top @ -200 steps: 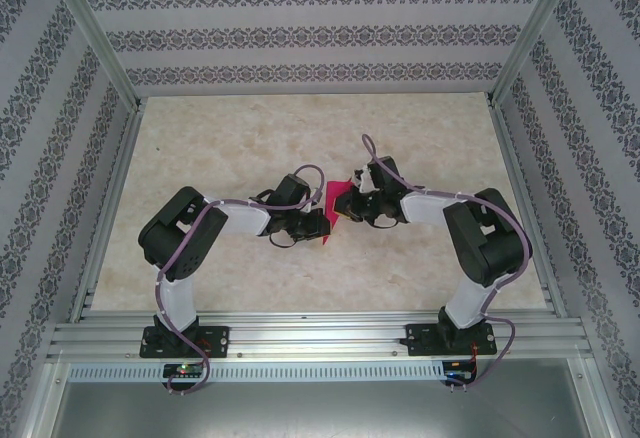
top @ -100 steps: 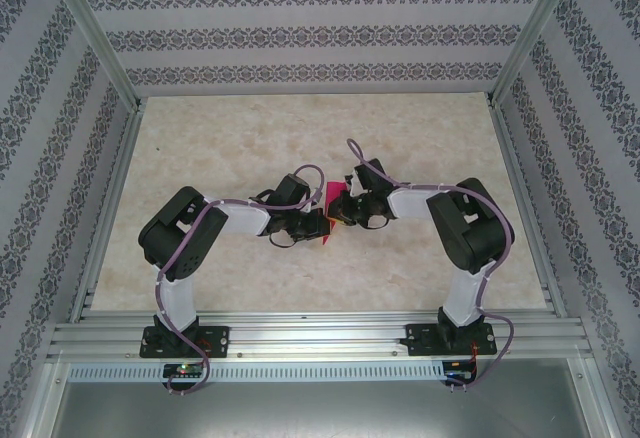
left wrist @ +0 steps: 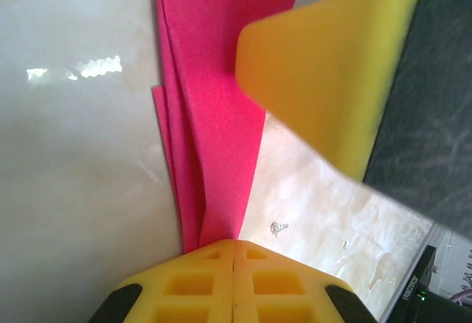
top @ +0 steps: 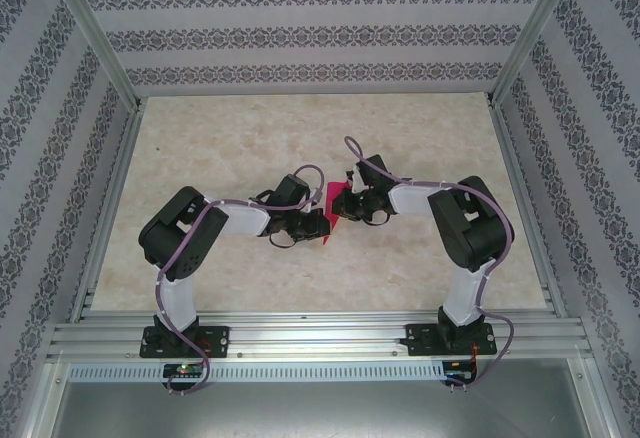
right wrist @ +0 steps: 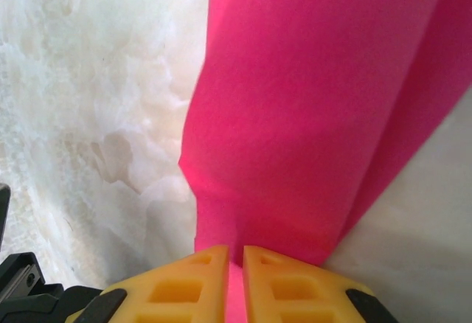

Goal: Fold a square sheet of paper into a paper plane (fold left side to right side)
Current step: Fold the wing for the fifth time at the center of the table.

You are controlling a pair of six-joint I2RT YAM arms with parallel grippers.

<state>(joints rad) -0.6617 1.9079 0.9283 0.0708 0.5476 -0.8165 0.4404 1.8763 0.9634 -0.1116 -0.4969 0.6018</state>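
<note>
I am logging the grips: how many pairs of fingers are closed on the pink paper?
1. The left fingers clamp the pink paper from its left side; the right fingers are slightly apart over it, both near mid-table.

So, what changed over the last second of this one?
The right gripper edged left toward the left gripper, and the right arm's elbow swung inward. Nothing was taken or let go. Only the left gripper is shut on the folded pink paper, and the left arm kept its pose.

Beige marbled tabletop [top: 250,138]; patterned wallpaper walls [top: 320,38]; aluminium frame rail [top: 320,333].
</note>
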